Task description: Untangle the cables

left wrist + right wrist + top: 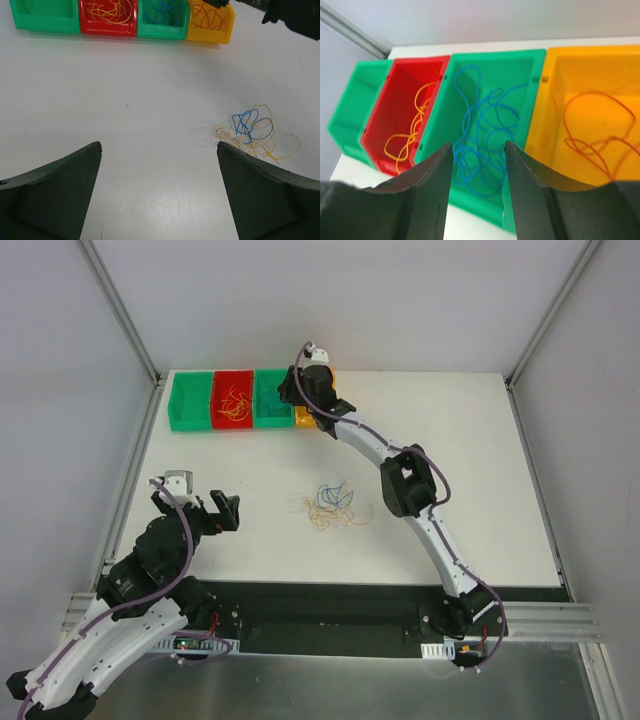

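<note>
A tangle of thin blue, yellow and white cables (334,504) lies on the white table, mid-centre; it also shows in the left wrist view (252,131). My left gripper (232,513) is open and empty, well above the table to the left of the tangle, its fingers (60,190) wide apart. My right gripper (300,405) hovers over the row of bins at the back. In the right wrist view it (477,150) is open and empty, above the green bin (530,75) that holds blue cables (480,145).
Several bins stand in a row at the back: an empty green bin (190,402), a red bin (232,400) with yellow-orange cables (410,135), the green bin (270,397), and a yellow bin (590,70) with orange cables (600,125). Frame posts flank the table.
</note>
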Tool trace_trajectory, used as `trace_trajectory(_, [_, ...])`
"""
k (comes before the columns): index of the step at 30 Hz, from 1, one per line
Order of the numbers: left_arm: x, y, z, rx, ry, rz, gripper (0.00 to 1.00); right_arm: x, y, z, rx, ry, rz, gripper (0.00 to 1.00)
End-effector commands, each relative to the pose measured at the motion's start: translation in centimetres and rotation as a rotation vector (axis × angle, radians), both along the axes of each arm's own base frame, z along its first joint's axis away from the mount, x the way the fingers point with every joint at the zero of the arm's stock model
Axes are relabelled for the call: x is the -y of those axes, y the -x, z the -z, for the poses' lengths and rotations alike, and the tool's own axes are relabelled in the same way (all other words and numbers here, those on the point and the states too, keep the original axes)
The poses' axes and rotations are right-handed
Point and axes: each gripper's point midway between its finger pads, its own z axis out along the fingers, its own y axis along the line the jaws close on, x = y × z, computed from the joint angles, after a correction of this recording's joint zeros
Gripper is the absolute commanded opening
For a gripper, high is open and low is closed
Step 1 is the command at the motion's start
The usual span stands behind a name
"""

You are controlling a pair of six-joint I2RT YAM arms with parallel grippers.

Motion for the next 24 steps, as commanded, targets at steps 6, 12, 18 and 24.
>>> trace_trajectory(6, [5.0,0.1,3.4,-0.194,0.085,0.151,0.99,4.9,8.9,-10.3,-0.091,0.007,-0.135,0.52])
trace_trajectory(12, [10.8,0.8,6.4,-0.403,0.189,0.323,0.93,9.1,17.4,-5.5,-0.205,0.038,-0.228,0.53])
trace_trajectory(18, [15.6,-2.4,6.3,-0.406,0.206,0.42,0.71,13.2,21.6,-3.0,-0.201,0.072,-0.284,0.52])
trace_trajectory(24, [19.9,-6.9,8.3,-0.473,-0.014,0.555,0.54,15.7,21.0,-4.0,-0.181,0.033,-0.389,0.51])
